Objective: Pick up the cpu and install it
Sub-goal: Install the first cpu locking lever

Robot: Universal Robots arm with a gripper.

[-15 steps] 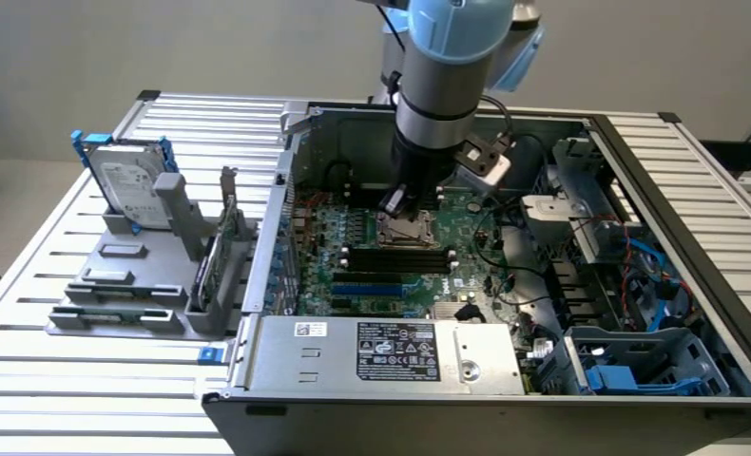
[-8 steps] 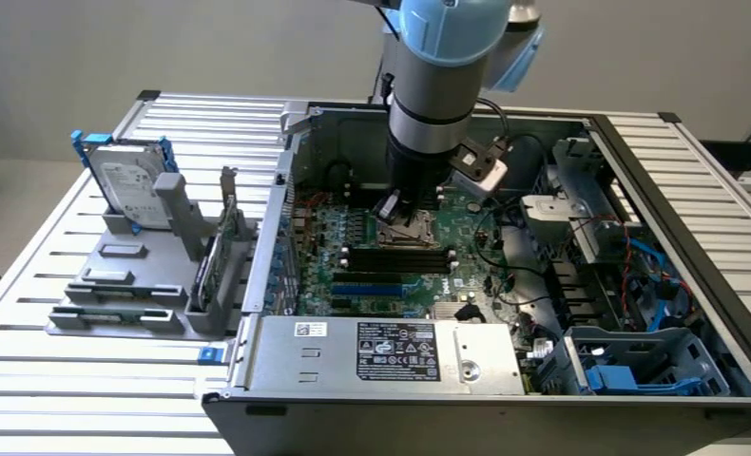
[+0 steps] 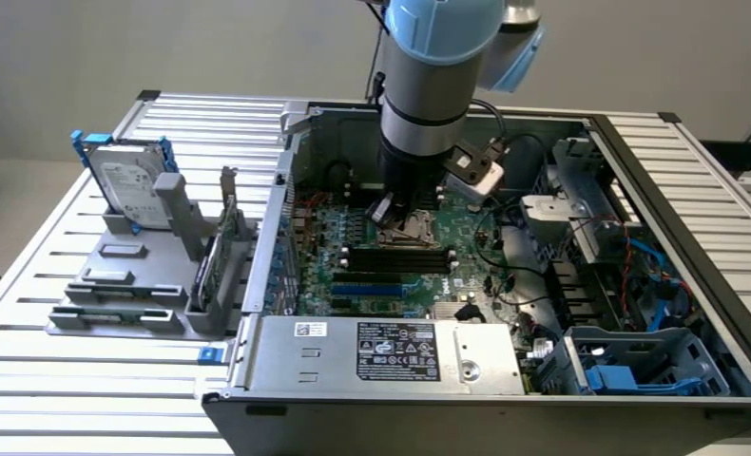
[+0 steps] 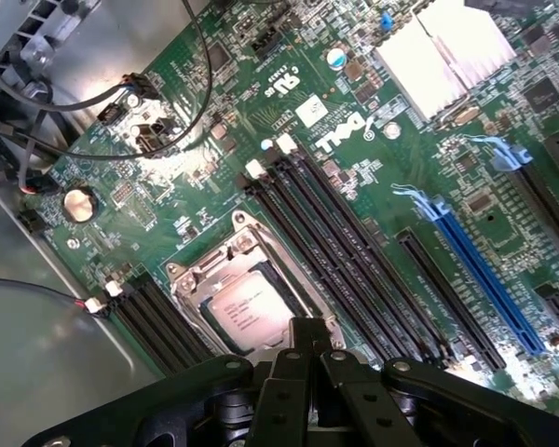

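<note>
The cpu, a small square chip with a dull silver top and printed text, lies flat inside the metal-framed socket of the green motherboard. My gripper hangs just above the chip's edge, its dark fingers pressed together with nothing between them. In the exterior view the gripper reaches down into the open computer case over the socket; the chip itself is hidden there by the arm.
Black memory slots and a blue slot run beside the socket. A silver heatsink and loose cables lie nearby. Outside the case, a hard drive stands in a grey holder.
</note>
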